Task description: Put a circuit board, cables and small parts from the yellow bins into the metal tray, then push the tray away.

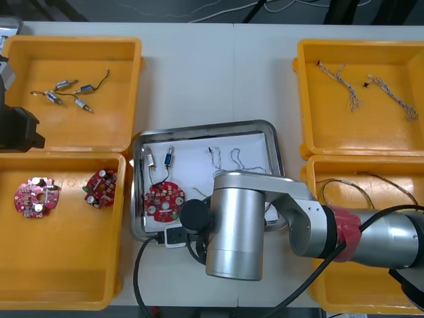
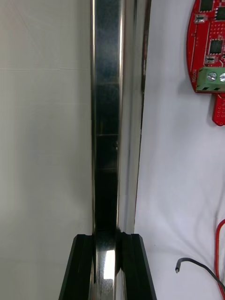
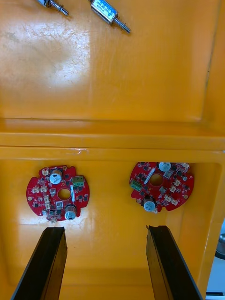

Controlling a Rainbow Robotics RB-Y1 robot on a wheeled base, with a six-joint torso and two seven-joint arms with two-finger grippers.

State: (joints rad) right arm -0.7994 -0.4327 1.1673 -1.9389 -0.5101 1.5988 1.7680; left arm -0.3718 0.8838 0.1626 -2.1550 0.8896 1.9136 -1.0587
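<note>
Down at the near rim of the metal tray (image 1: 199, 126), the right gripper (image 2: 108, 241), fingers (image 2: 84, 267) clamped on that shiny rim, one outside over the bare counter (image 2: 42, 140), the other inside over the white lining. Tray mid-counter, closer to the near edge, between the yellow bins (image 1: 66, 278). Inside it, toward the left wall: one round red circuit board (image 1: 164, 201), two small metal parts (image 1: 160, 158) just beyond, thin cables (image 1: 235, 159) toward the far right corner, a black cable end (image 2: 197, 268) near the inner finger. Over the bins by the counter's left edge, the left gripper (image 3: 105, 229), fingers apart and holding nothing, two more boards (image 3: 58, 192) on the bin floor just past the tips. More metal parts (image 1: 65, 85) in the far-left bin, twisted cables (image 1: 341, 79) in the far-right one.
</note>
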